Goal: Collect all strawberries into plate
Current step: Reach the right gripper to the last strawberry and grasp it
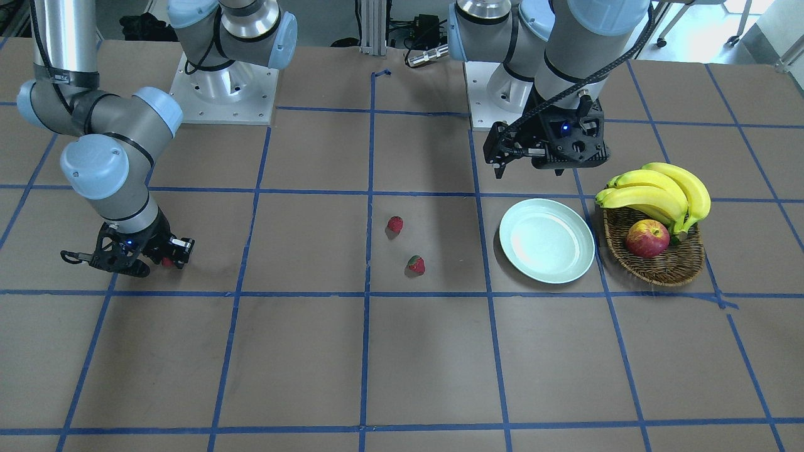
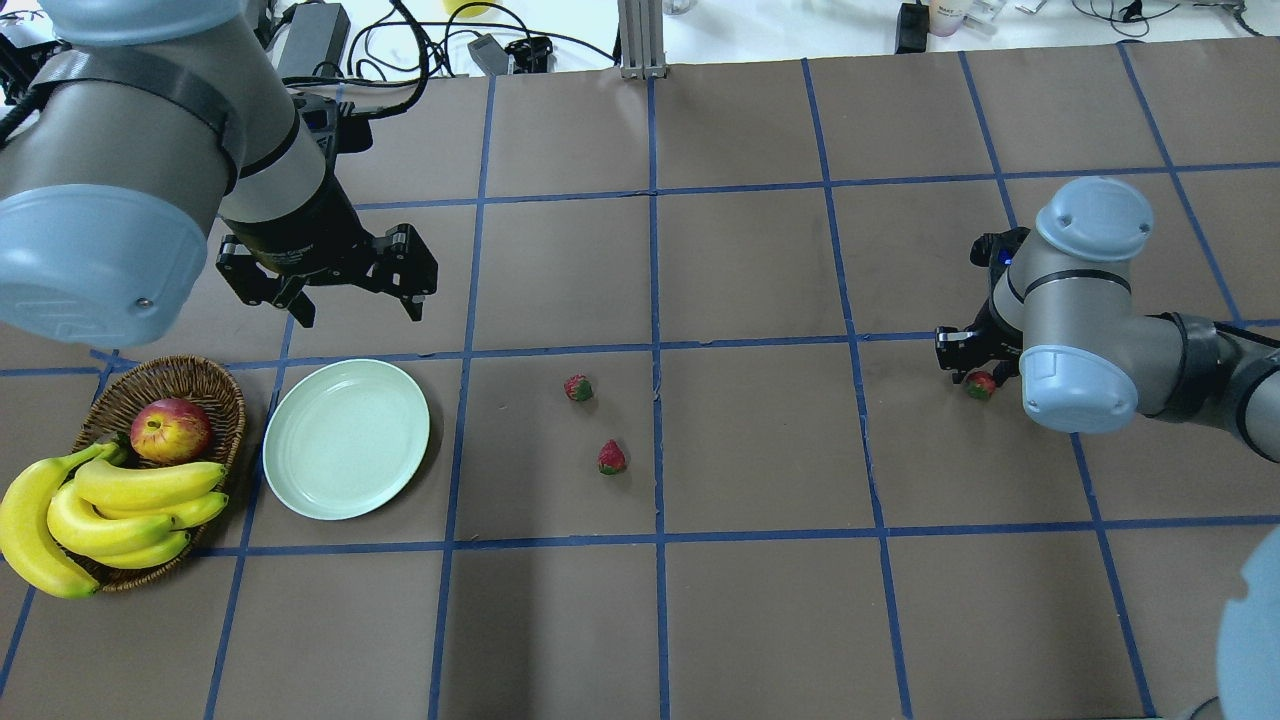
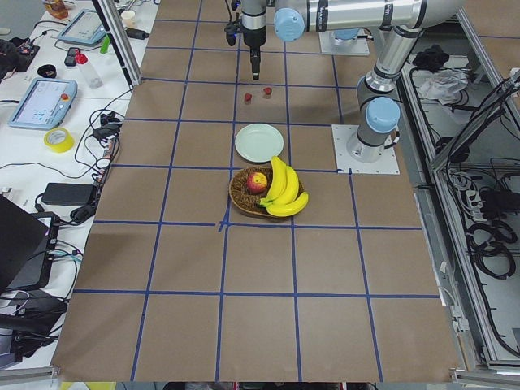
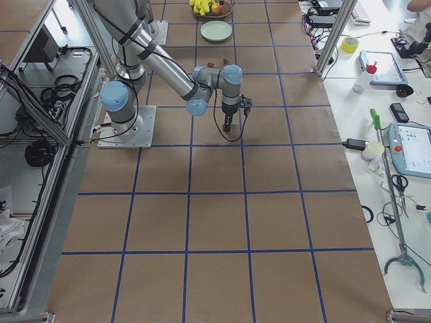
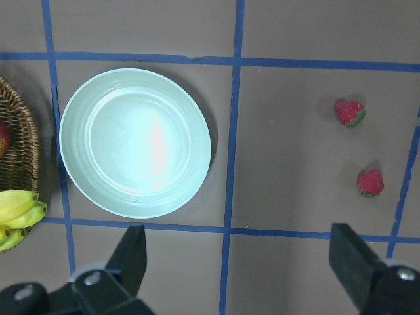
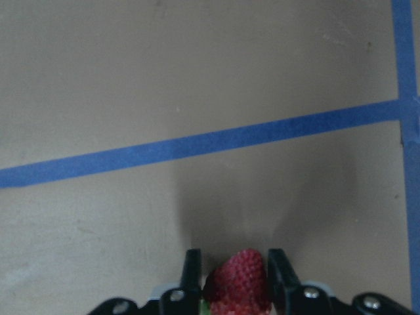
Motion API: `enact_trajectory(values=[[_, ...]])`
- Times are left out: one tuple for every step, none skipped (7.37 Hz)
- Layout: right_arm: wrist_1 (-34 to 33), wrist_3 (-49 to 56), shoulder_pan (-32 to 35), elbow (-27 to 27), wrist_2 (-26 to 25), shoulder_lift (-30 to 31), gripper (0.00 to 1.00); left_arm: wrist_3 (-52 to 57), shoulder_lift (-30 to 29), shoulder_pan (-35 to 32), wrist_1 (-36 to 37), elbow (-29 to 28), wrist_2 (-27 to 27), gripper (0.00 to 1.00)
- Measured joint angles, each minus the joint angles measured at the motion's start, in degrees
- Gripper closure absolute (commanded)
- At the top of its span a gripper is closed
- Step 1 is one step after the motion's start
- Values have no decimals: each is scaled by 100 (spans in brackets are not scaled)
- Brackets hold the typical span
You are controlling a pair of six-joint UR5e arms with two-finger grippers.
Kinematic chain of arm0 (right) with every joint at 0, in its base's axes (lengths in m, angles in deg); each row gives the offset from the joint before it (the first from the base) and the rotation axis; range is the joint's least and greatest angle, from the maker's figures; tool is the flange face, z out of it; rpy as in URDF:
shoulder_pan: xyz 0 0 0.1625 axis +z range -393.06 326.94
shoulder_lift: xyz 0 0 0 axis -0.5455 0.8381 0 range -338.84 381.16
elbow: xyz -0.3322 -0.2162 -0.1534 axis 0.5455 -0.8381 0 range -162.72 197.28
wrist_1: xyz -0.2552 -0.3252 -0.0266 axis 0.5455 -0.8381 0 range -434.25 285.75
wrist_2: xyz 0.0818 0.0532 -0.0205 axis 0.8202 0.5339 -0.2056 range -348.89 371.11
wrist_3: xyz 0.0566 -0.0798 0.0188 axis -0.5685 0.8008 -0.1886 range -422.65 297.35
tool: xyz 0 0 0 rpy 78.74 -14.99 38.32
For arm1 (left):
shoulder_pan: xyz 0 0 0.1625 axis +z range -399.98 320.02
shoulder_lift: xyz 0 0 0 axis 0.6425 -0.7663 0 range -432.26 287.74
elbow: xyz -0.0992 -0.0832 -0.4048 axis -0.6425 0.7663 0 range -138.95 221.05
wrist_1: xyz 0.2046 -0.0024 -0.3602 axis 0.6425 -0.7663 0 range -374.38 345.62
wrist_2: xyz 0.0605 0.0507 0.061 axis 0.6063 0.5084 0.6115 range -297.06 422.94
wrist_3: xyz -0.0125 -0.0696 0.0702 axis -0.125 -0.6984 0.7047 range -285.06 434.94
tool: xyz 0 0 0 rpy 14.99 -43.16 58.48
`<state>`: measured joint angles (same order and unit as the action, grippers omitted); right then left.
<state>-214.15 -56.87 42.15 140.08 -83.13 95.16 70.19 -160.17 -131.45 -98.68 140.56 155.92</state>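
Two strawberries (image 2: 578, 387) (image 2: 611, 457) lie on the table mid-way, right of the pale mint plate (image 2: 346, 438). They also show in the left wrist view (image 5: 349, 112) (image 5: 370, 182) and the front view (image 1: 394, 224) (image 1: 416, 264). The third strawberry (image 6: 239, 282) sits between the fingers of my right gripper (image 2: 978, 382), which is closing on it low over the table at far right. My left gripper (image 2: 355, 300) is open and empty, hovering behind the plate (image 5: 134, 141).
A wicker basket (image 2: 105, 405) with an apple (image 2: 170, 430) and bananas (image 2: 95, 505) stands just left of the plate. Blue tape lines grid the brown table. Cables and gear lie beyond the far edge.
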Motion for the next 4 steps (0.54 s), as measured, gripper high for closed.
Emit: enact_trajectory(values=[[37,57,-3,3,-8,1,87,11,8,7,26,-10,-7,0],[130,89,-6,0,-17,15,92,15,15,-3,63,-13,-17,0],[259,115,-6,-29,-18,53,93,17,13,-20,86,-14,-28,0],[435,109,27,-137,4,173,100,18,3,-23,99,-20,-41,0]])
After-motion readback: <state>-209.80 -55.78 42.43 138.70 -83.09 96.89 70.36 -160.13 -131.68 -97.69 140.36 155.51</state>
